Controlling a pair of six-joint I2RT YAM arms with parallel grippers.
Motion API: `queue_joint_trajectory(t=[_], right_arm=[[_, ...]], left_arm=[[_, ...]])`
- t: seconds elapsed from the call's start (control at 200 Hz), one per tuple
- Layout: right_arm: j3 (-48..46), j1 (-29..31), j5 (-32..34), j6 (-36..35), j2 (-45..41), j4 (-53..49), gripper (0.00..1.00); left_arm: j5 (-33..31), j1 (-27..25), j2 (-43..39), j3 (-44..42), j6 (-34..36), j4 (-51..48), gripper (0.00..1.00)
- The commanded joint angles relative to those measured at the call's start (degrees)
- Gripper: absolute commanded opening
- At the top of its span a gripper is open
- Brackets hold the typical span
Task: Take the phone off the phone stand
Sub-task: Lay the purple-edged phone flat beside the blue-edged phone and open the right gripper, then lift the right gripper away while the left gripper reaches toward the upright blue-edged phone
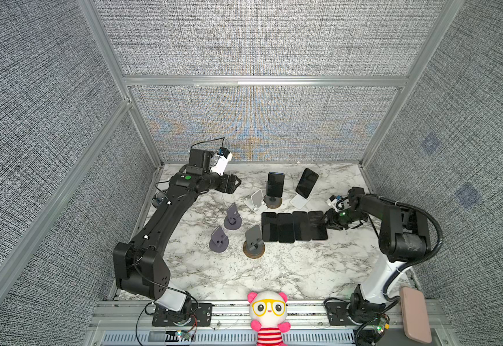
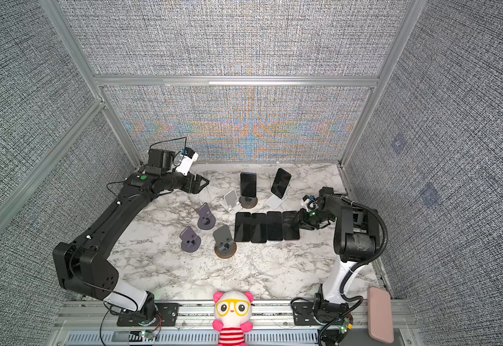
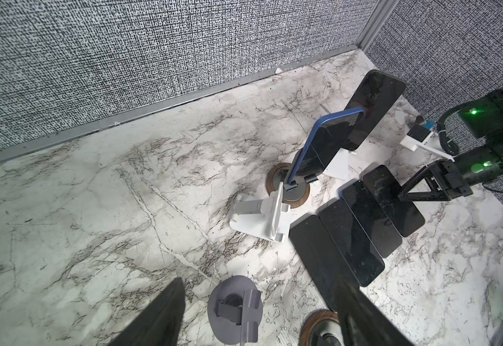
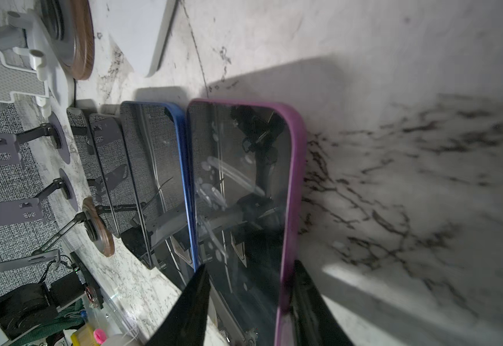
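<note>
While I watch from far away, my right gripper [image 1: 327,221] sits low at the right end of a row of four phones [image 1: 293,227] lying on the table [image 1: 289,269]. Its two fingers [image 4: 190,305] are partly apart, one on each side of the purple phone [image 4: 244,179]. I cannot tell if they squeeze it. That purple phone lies tilted on the table, just beside the blue-edged phone [image 4: 157,167], and is not on a stand. Farther back, a blue phone [image 1: 275,183] stands up on the round stand [image 1: 272,204] with a wood rim. A dark phone [image 1: 307,182] leans on the white stand [image 1: 298,203]. My left gripper [image 3: 258,282] hangs above the back left of the table, jaws wide, holding nothing.
</note>
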Motion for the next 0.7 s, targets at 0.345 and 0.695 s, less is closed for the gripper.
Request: queue_joint_trajectory(t=[0.345,0.695], right_arm=[[0.3,-0.1,4.2,1.1,-3.4,-1.3,0.57],[-5.4,1.0,10.0,4.1,-10.9,3.9,0.64]], left_arm=[[1.4,0.0,0.1,-0.2,0.1,1.1,0.79],[2.0,0.0,0.4,-0.2,0.4,0.9,0.81]])
